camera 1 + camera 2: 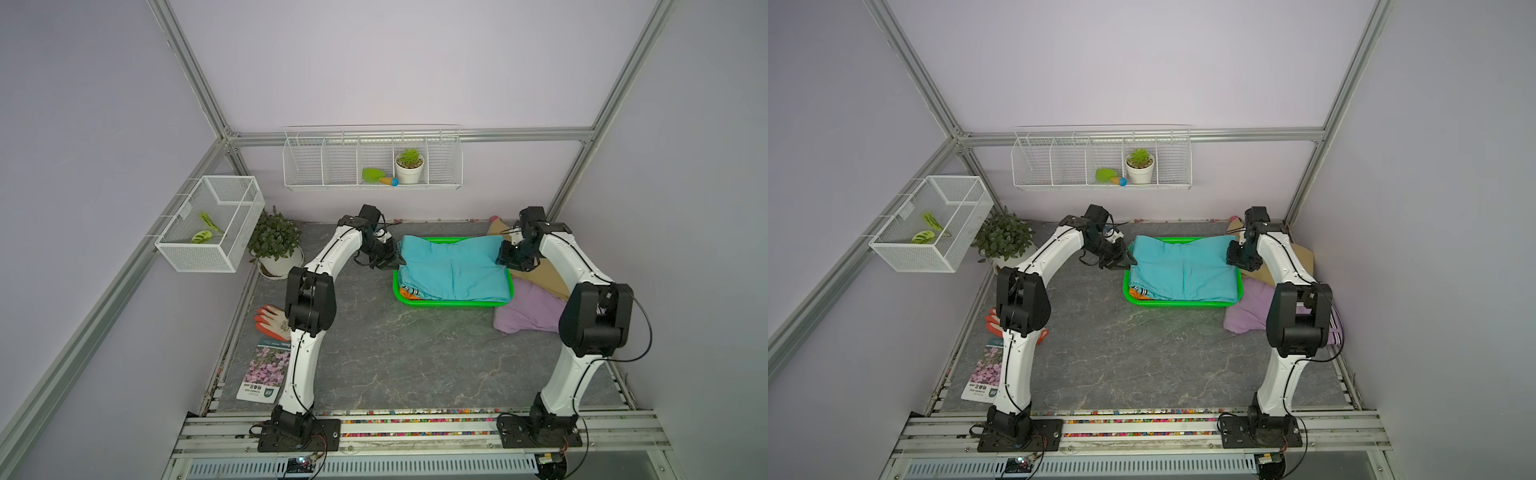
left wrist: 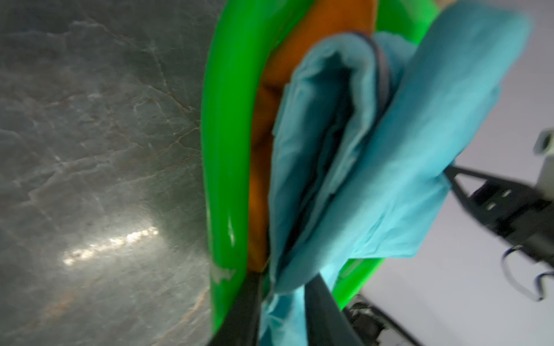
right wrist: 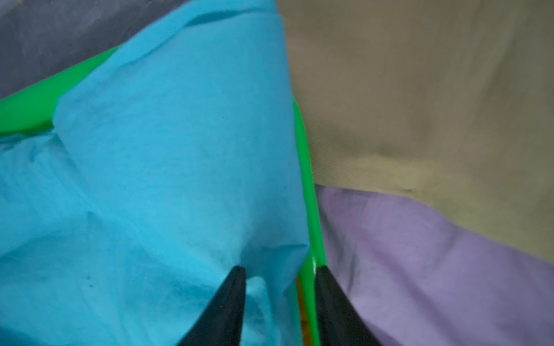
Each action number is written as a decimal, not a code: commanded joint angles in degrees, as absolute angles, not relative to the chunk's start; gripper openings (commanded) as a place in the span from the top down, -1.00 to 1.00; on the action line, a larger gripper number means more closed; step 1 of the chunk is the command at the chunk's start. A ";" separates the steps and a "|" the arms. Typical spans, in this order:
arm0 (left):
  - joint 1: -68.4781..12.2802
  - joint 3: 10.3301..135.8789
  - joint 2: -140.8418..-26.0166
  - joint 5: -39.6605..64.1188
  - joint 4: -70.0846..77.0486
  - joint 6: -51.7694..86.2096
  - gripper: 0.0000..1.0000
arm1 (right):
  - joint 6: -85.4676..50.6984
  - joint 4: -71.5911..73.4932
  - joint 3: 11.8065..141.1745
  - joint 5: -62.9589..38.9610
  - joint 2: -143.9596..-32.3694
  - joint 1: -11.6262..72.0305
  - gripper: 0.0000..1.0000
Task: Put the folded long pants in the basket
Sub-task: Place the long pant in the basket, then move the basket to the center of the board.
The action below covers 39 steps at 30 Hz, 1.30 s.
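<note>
Both spread: left gripper (image 2: 283, 278) loose around a teal pants (image 2: 389, 167) fold, right gripper (image 3: 280, 268) straddling the basket (image 3: 305, 179) rim. Teal is lying on orange pants (image 2: 323, 33) inside; lilac pants (image 3: 419, 269), tan pants (image 3: 419, 90) sitting outside. I'm worrying a retreating finger snags cloth, dragging it out.

From my screen the basket (image 2: 221, 149) reads as smooth, glossy green plastic, and the tabletop (image 2: 90, 149) under it looks like grey veined stone with a dull sheen that throws back a bright glare. The teal pants (image 3: 180, 149), lilac pants (image 3: 434, 254) and orange pants (image 2: 329, 18) are all soft matt cloth, while the tan pants (image 3: 419, 104) show a coarser ribbed twill weave. I see thin white-coated metal wire in the wall rack (image 1: 324, 166) and mesh box (image 1: 208, 249), and brushed bare metal in the frame bars (image 1: 519, 134).
</note>
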<state>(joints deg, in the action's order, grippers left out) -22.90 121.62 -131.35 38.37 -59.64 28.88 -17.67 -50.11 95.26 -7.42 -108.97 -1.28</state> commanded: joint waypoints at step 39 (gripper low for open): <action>-21.74 84.51 -91.04 34.45 -50.30 26.14 -0.07 | -26.48 -44.11 109.15 -12.48 -121.49 24.76 -0.13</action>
<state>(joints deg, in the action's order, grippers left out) -22.13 85.54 -92.62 35.35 -51.03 27.66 -26.39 -42.94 109.86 -14.81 -124.81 26.57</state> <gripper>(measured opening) 0.536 0.556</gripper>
